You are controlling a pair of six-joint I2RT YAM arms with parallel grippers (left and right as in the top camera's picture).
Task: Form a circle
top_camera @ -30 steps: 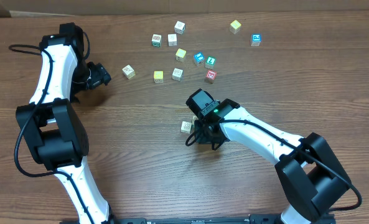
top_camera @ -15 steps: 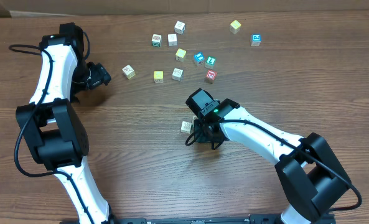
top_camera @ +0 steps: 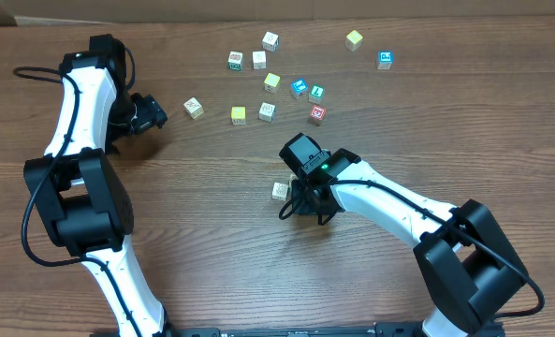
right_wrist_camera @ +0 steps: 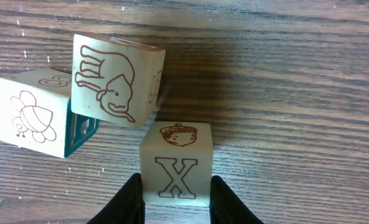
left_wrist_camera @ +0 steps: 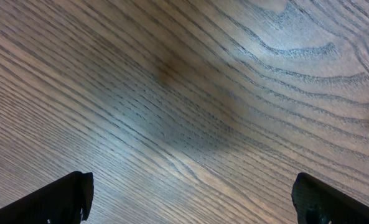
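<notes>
The circle (right_wrist_camera: 117,81) is a small clump of cream picture cubes on the wooden table. In the right wrist view my right gripper (right_wrist_camera: 176,202) is shut on the cube printed with an X and an acorn (right_wrist_camera: 176,165), one finger on each side face. Just beyond it an elephant cube (right_wrist_camera: 117,81) sits tilted against a bee cube (right_wrist_camera: 32,115). From overhead the right gripper (top_camera: 300,201) hides most of the clump, and one cube (top_camera: 280,190) shows at its left. My left gripper (top_camera: 151,112) is far left and open, with only bare wood between its fingers (left_wrist_camera: 66,196).
Loose cubes lie scattered at the back of the table: a cream one (top_camera: 194,107), a yellow one (top_camera: 239,114), a red-faced one (top_camera: 317,114), blue-faced ones (top_camera: 299,87) (top_camera: 386,59), and one at the far side (top_camera: 270,40).
</notes>
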